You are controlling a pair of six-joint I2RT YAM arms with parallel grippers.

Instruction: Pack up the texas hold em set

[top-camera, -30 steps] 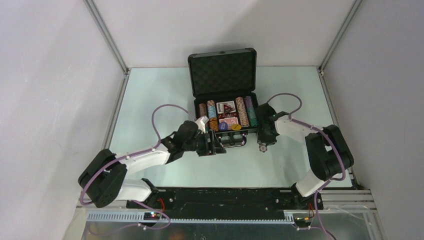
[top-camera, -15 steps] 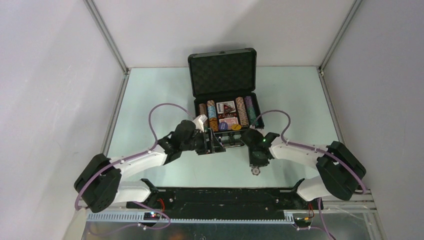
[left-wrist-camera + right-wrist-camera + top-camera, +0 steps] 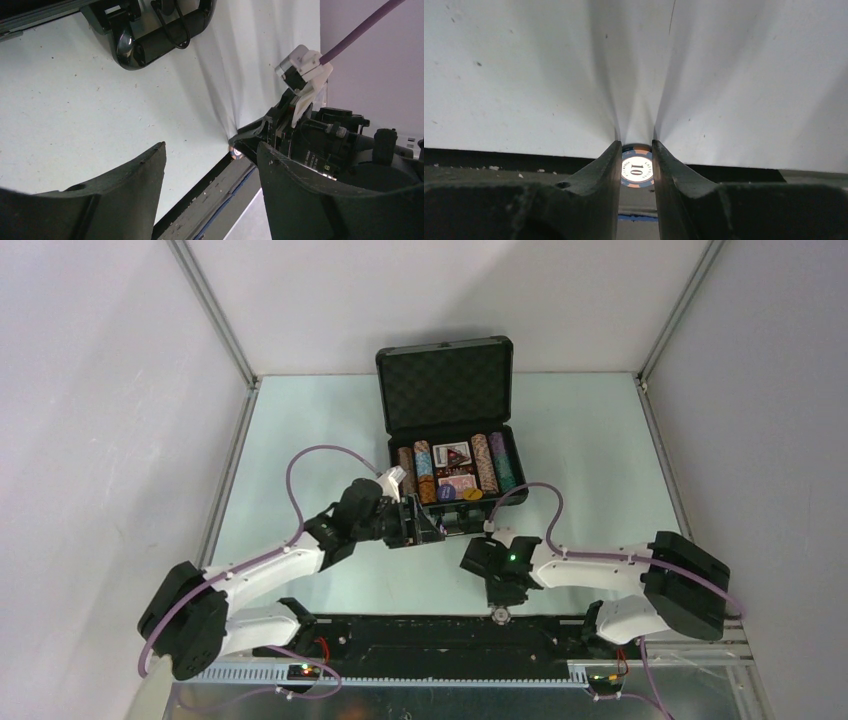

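Chip (image 3: 637, 169): being slid flat under right jaws' tips at counter's (image 3: 300, 420) 6 o'clock edge, well apart from case (image 3: 445, 390) at 12; risking slipping, rolling off. Left jaws gaping wide, holding nothing.

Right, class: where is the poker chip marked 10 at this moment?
In the right wrist view, the chip sits under the right gripper's fingertips, at the near edge of the table, well short of the briefcase.

Black briefcase (image 3: 446, 390) open, lid upright — chip rows (image 3: 485, 462), card decks (image 3: 453, 454) inside, striped chip (image 3: 637, 172) under right hand's fingertips
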